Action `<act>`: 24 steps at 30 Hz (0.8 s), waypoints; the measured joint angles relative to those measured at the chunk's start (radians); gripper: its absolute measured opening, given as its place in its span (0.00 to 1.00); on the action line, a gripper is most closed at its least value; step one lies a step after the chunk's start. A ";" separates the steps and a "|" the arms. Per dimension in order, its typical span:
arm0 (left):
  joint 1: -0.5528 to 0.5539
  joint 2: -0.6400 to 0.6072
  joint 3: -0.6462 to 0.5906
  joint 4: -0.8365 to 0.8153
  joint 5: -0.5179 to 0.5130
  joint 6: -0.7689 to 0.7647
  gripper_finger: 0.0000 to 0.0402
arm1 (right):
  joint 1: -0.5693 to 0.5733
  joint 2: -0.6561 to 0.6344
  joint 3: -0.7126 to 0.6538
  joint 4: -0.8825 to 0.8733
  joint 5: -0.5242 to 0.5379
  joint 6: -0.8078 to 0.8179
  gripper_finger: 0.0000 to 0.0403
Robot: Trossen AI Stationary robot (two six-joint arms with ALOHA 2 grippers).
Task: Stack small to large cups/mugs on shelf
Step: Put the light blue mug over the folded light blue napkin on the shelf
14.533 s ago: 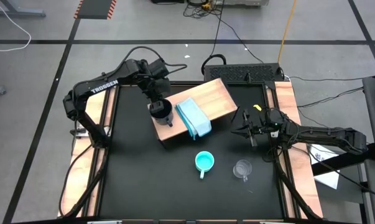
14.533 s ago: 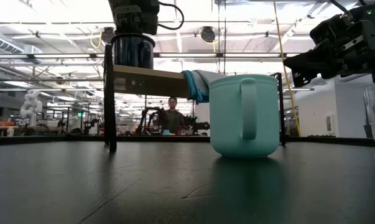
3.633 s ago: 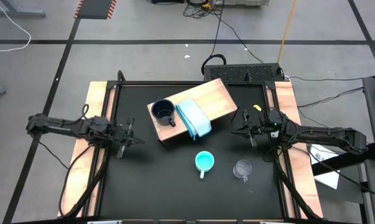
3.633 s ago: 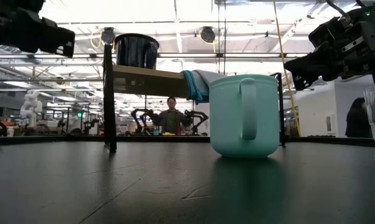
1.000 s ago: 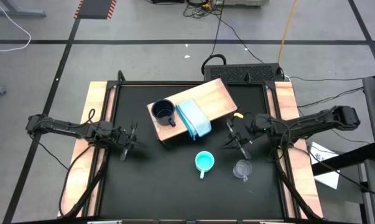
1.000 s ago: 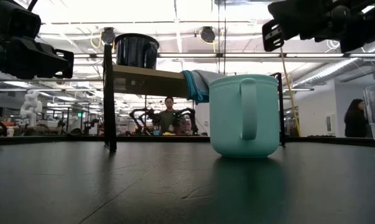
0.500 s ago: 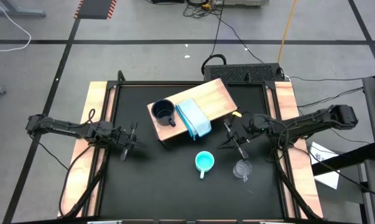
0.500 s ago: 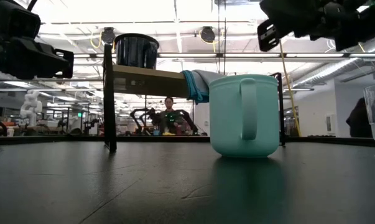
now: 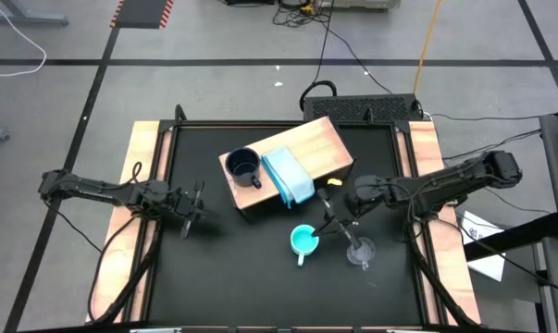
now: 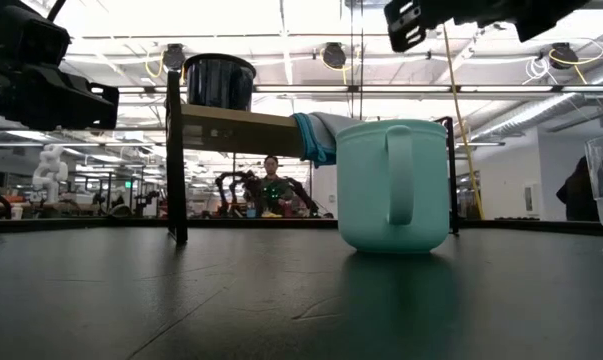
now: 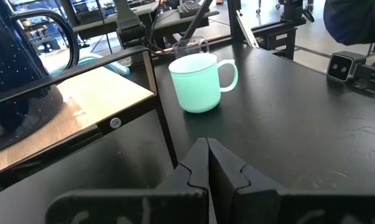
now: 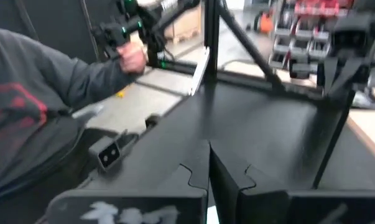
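1. A clear glass mug (image 9: 360, 251) is seen nearest on the black table (image 9: 214, 277), to the right. It is see-through, and its handle points to the near side.
2. A turquoise cup (image 9: 303, 240) is set just to the left of it, apart from it. It is round and open on top, with one handle on its near side.
3. The right gripper (image 9: 331, 220) is held above the table between the two cups and the shelf. Its fingers (image 12: 207, 163) are pressed together with nothing between them.
4. The left gripper (image 9: 196, 204) is kept over the left side of the table, well apart from the cups. Its fingers (image 11: 203, 163) are also squeezed together on nothing.
5. Farthest away, a light wooden shelf (image 9: 320, 143) is seen. A dark navy mug (image 9: 242, 166) is placed on its left end, and a pale blue cloth (image 9: 288, 174) is laid just beside the mug.
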 joint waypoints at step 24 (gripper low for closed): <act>0.000 0.000 0.000 0.002 -0.003 -0.011 0.00 | -0.001 0.047 0.020 -0.219 0.104 -0.066 0.00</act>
